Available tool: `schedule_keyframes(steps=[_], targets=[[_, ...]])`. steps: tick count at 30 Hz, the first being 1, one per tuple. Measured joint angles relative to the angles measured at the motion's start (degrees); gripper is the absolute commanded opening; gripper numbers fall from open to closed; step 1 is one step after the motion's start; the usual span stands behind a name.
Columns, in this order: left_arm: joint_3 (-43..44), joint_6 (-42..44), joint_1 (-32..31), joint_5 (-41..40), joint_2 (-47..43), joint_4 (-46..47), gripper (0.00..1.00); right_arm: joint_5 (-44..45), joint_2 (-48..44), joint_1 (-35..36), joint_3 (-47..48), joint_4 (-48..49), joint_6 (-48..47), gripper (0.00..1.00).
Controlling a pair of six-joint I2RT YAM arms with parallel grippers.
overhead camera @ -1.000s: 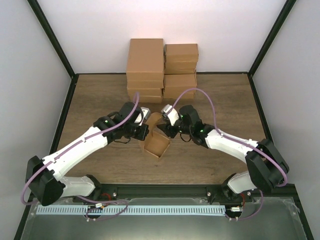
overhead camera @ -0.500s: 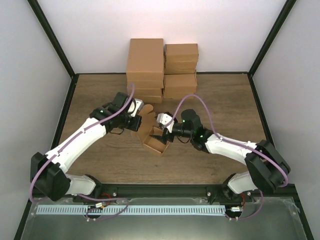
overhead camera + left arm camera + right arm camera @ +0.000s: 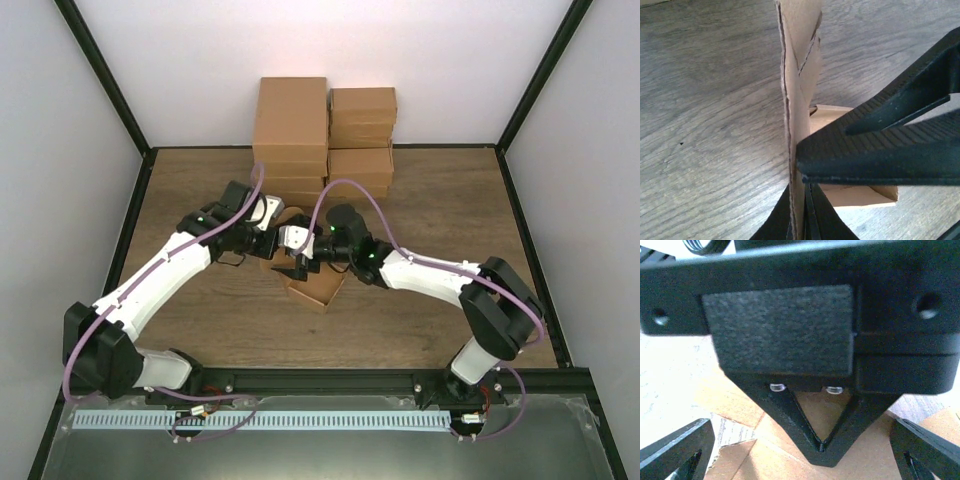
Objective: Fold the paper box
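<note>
So the paper box [image 3: 320, 290] is sitting roughly mid-table on the wooden tabletop [image 3: 440, 200], open side up. It's in front of the stack of bigger brown cartons [image 3: 291, 125] by the back wall and close to them.

The left gripper [image 3: 271, 244] is coming in from the box's left-rear side and pinching one upright flap [image 3: 799, 65] of the box. In the left wrist view that flap is standing straight up, seen edge-on, with the jaws closing tight on its lower part. The tan tray of the box is peeking out just behind it, to the right.

The right gripper [image 3: 296, 266] is hanging over the left part of the box, just beside the left one, and it's spread wide with nothing in it. From the right wrist camera its two fingers [image 3: 675, 450] are sitting way out at the bottom corners. The left gripper's black body is filling most of the space between them, with cardboard showing underneath. In the left wrist view one ribbed black finger of the right gripper is crossing in from the right. Its tip is ending right at the flap, and it looks like it's touching, but I can't tell for sure.
</note>
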Motion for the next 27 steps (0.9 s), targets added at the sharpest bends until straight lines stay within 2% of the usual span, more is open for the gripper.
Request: schedule_keyframes(steps=[15,22,27], targets=[[1.0,0.0,1.0,0.1,0.2,-1.5,0.04,-0.2,0.6,0.0,1.5,-1.9,-1.8,1.00],[1.4,0.2,0.9,1.2,-0.9,-2.5,0.04,-0.7,-3.6,0.0,-3.0,-1.5,-0.9,1.00],[1.5,0.7,0.9,3.0,-3.0,-3.1,0.04,0.2,-7.9,0.0,-9.5,2.6,1.0,1.00]])
